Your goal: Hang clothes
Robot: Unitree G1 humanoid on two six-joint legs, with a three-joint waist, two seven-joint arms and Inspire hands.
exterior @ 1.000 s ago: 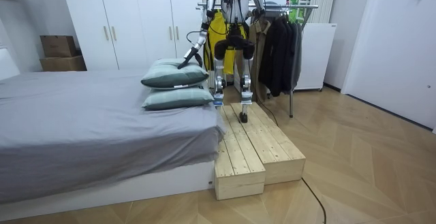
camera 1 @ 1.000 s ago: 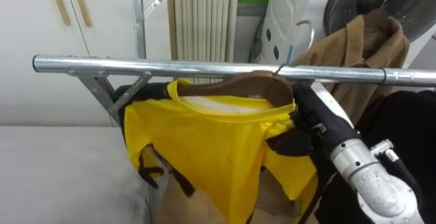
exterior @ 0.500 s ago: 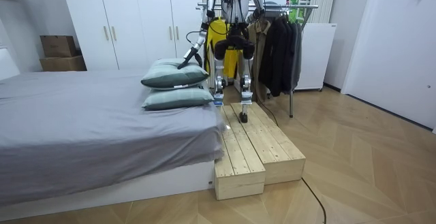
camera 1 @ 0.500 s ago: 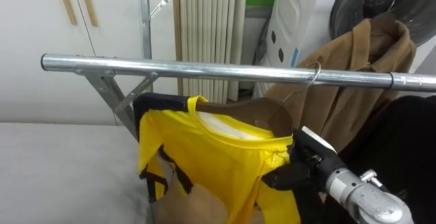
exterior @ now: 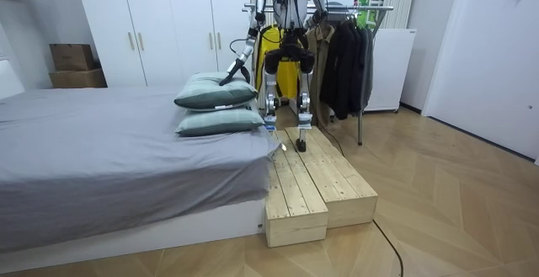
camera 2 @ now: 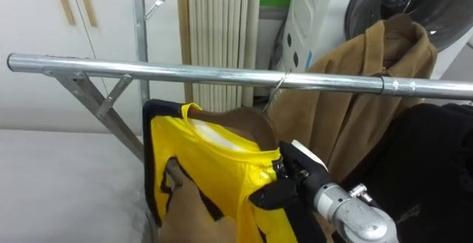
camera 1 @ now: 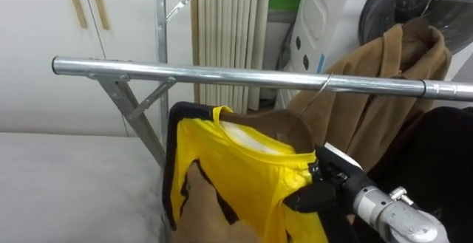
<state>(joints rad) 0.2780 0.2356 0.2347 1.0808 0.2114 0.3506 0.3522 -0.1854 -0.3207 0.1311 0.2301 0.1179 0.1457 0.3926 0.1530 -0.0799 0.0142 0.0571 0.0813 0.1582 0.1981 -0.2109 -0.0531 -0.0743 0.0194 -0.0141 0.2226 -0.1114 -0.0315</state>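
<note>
Where we grip: right hand (camera 1: 326, 186) clenched on the yellow shirt (camera 1: 244, 187) at its shoulder.
Left hand (exterior: 226, 80): by the pillows (exterior: 210, 97); open and empty.
Done: hanger (camera 1: 287, 125) hooked over the rail (camera 1: 185, 73).
Left: we judge, only letting go.

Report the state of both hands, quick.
Left hand: open and empty; it hangs beside the pillows.
Right hand: closed on the yellow shirt at its shoulder.
</note>
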